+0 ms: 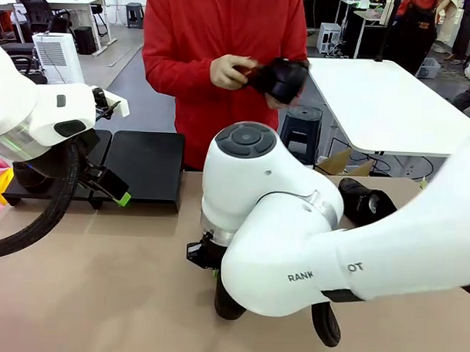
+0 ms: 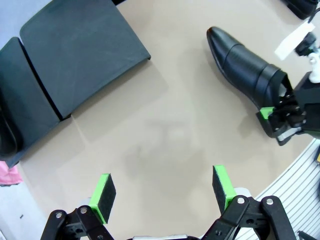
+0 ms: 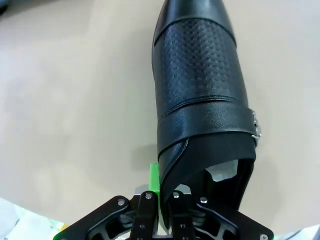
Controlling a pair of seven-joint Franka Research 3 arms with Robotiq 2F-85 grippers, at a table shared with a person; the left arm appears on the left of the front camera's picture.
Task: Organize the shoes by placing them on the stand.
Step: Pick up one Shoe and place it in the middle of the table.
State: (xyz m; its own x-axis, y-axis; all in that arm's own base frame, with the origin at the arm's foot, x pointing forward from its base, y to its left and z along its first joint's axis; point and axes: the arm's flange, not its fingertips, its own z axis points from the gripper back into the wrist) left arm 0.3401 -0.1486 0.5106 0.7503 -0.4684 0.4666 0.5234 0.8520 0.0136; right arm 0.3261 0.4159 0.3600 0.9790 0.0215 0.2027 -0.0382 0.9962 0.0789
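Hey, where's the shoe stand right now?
In the front view the stand sits at the far left of the table, just left of the person in red. In the left wrist view it lies upper left, beyond the open left gripper.

Tan tabletop runs ahead of the left fingers. Way past them: grey floor, a white table, dark stool, white floor unit, office chairs.

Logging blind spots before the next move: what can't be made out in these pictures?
Front view: the right arm hides part of the shoe behind it.
Front view: the person's hand covers part of their shoe.
Left wrist view: the frame edge cuts the dark thing on the stand.
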